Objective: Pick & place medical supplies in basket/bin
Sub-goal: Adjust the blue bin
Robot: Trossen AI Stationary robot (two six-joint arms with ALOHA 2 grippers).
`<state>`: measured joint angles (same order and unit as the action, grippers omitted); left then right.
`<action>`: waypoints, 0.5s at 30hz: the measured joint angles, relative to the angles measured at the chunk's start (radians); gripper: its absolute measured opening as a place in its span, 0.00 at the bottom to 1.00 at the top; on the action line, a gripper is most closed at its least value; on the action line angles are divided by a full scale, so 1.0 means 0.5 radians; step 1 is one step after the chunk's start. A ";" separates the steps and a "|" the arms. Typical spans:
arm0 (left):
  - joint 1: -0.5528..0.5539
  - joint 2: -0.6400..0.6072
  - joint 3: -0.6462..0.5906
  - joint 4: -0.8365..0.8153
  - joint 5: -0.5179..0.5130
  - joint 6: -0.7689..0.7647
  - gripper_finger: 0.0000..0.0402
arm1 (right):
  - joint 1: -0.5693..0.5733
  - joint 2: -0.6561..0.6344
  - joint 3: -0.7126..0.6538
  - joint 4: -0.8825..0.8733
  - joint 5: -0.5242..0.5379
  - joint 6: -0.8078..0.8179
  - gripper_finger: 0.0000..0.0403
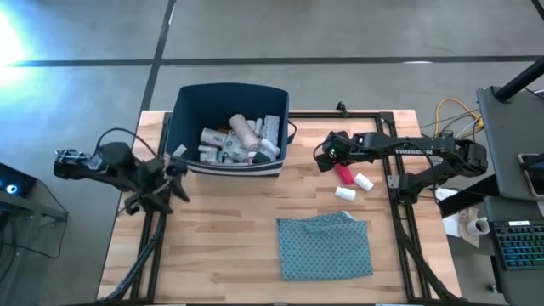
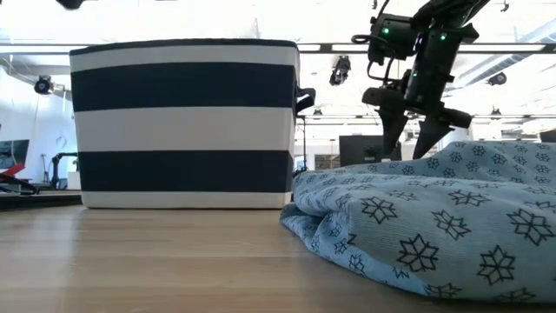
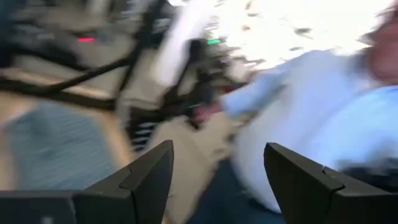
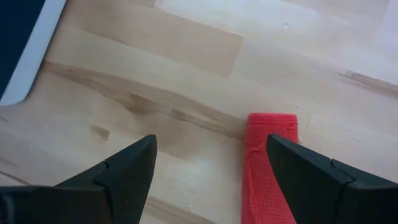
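Right gripper (image 4: 211,171) wide open, empty, over red roll (image 4: 268,165). Shift sideways to centre it, then drop & close. Left gripper (image 3: 217,177) open, moving over table's left edge.

A light wooden table (image 1: 229,246) stands on a grey concrete floor (image 1: 340,34) crossed by dark seams. At one side sits a desk with a keyboard (image 1: 518,242). Beyond the table, bright ceiling lights glare in an open white room.

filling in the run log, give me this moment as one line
right hand: open, over red cloth roll, empty | left hand: open, moving at table's left edge | navy and white fabric bin: holds supplies | two white bottles: on table
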<state>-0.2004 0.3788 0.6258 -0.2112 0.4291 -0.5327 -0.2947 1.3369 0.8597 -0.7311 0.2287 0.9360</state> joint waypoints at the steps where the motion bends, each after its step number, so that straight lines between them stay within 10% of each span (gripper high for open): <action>1: -0.018 0.012 -0.001 0.087 0.063 -0.052 0.57 | 0.000 0.000 0.000 -0.006 0.001 0.000 0.73; 6: -0.088 0.014 -0.026 -0.017 0.342 -0.378 0.57 | -0.002 0.000 -0.001 -0.094 0.014 -0.001 0.73; 15: -0.095 -0.120 -0.499 -0.036 0.200 -0.391 0.57 | -0.014 0.000 -0.005 -0.161 0.019 -0.001 0.73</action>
<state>-0.2478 0.3188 0.3763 -0.2293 0.5289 -0.7284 -0.3016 1.3369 0.8570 -0.8116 0.2384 0.9356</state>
